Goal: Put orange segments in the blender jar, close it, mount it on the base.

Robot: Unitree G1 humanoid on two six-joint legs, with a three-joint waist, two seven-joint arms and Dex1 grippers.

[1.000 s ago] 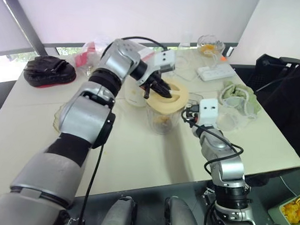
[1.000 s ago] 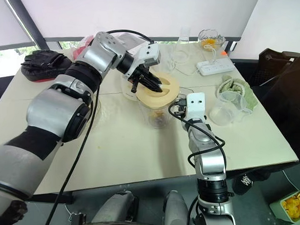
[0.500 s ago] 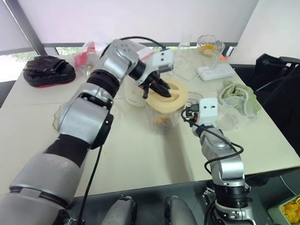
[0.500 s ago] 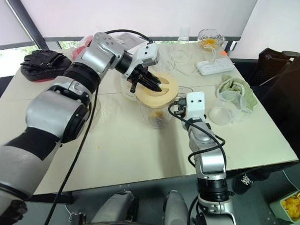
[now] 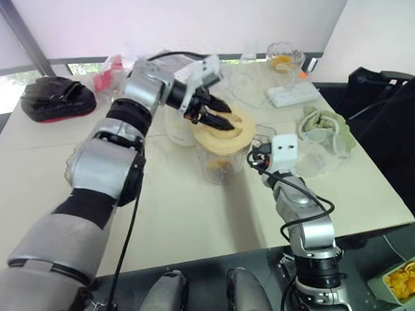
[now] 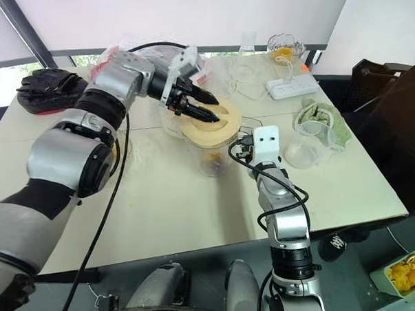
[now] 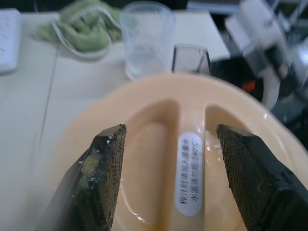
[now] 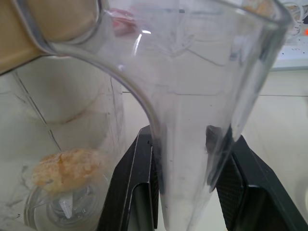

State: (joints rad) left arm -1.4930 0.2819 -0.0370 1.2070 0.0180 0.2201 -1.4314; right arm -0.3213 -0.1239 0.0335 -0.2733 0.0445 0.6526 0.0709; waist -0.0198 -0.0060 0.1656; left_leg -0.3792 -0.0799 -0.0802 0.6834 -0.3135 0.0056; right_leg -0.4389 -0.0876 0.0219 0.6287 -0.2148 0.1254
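The clear blender jar (image 5: 221,163) stands mid-table with its cream lid (image 5: 230,134) on top. An orange segment (image 8: 67,168) lies at the jar's bottom by the blades. My left gripper (image 7: 170,137) is open just over the lid, one finger on each side of the lid's raised ridge (image 7: 188,159). From the right, my right gripper (image 8: 187,185) is shut on the jar's clear handle (image 8: 185,159). The white blender base (image 6: 169,123) sits right behind the jar, partly hidden by my left arm.
A clear measuring cup (image 5: 316,157) and a green cloth (image 5: 326,125) lie right of the jar. A power strip (image 5: 291,95) and a glass bowl of orange (image 5: 283,58) are at the back right. A black pad (image 5: 55,97) sits far left.
The head view has shifted a little. My left gripper has turned slightly over the lid, and its fingers now stand apart. The jar and my right gripper stay in place.
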